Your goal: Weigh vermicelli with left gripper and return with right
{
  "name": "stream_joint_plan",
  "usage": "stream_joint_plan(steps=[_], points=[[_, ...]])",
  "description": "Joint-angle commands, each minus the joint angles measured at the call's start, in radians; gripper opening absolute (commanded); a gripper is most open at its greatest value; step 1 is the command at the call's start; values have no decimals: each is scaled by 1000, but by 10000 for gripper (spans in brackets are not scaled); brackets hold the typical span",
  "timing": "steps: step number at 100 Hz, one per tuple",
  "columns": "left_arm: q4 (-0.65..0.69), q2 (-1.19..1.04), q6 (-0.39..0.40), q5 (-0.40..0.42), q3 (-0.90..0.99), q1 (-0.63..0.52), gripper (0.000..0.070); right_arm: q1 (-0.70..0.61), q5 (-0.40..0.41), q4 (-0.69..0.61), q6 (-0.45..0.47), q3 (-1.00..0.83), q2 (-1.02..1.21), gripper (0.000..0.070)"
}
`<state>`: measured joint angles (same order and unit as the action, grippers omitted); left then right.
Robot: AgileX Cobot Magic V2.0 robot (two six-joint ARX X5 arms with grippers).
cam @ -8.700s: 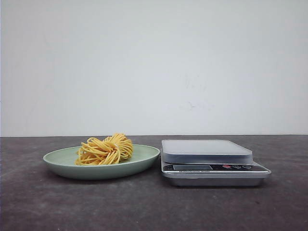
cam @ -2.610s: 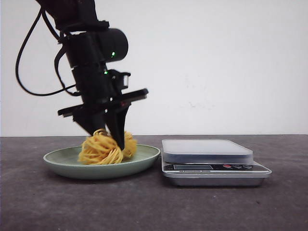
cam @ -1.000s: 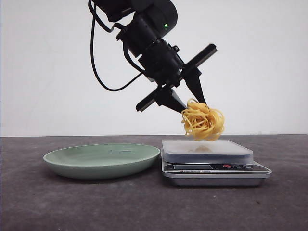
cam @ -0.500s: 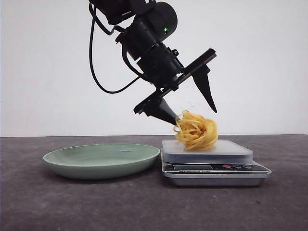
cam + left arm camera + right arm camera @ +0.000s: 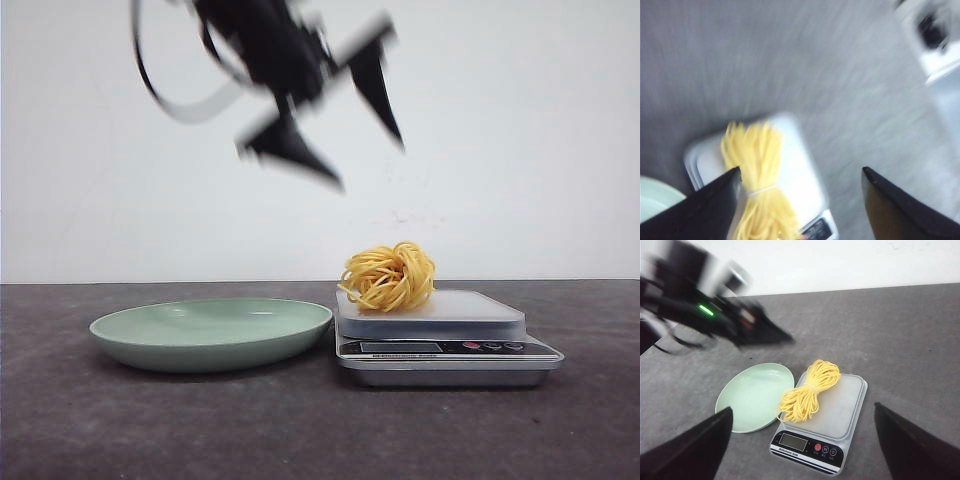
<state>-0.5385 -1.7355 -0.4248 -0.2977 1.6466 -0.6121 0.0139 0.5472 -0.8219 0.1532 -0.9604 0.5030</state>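
The vermicelli (image 5: 389, 277), a small nest of yellow strands, lies on the left part of the silver scale's platform (image 5: 470, 307). It also shows in the right wrist view (image 5: 809, 391) and, blurred, in the left wrist view (image 5: 759, 175). My left gripper (image 5: 340, 115) is open and empty, blurred with motion, high above the gap between plate and scale. The pale green plate (image 5: 210, 333) is empty, left of the scale. My right gripper (image 5: 802, 427) is open and empty, raised off to the front right of the scale (image 5: 840, 415); it is out of the front view.
The scale's display and buttons (image 5: 445, 348) face the front. The dark grey tabletop (image 5: 300, 430) runs to a white back wall. In the right wrist view the left arm (image 5: 715, 315) hovers beyond the plate (image 5: 752, 395).
My left gripper has let go of the vermicelli onto the scale and risen up and to the left. The nest now rests alone on the platform.
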Motion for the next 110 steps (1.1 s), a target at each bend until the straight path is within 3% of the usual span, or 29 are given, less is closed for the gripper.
stream_joint_plan(steps=[1, 30, 48, 69, 89, 110], points=[[-13, 83, 69, 21, 31, -5, 470, -2, 3, 6, -12, -17, 5, 573], [-203, 485, 205, 178, 31, -13, 469, -2, 3, 4, -12, -17, 5, 574], [-358, 711, 282, 361, 31, -28, 470, -2, 3, -11, -27, -17, 5, 573], [-521, 938, 276, 471, 29, -28, 469, -2, 3, -18, -37, -17, 5, 573], [-695, 1098, 214, 523, -10, -27, 467, -2, 3, -17, -37, -17, 5, 573], [-682, 1284, 144, 543, -247, -27, 463, -2, 3, -17, -38, -17, 5, 573]])
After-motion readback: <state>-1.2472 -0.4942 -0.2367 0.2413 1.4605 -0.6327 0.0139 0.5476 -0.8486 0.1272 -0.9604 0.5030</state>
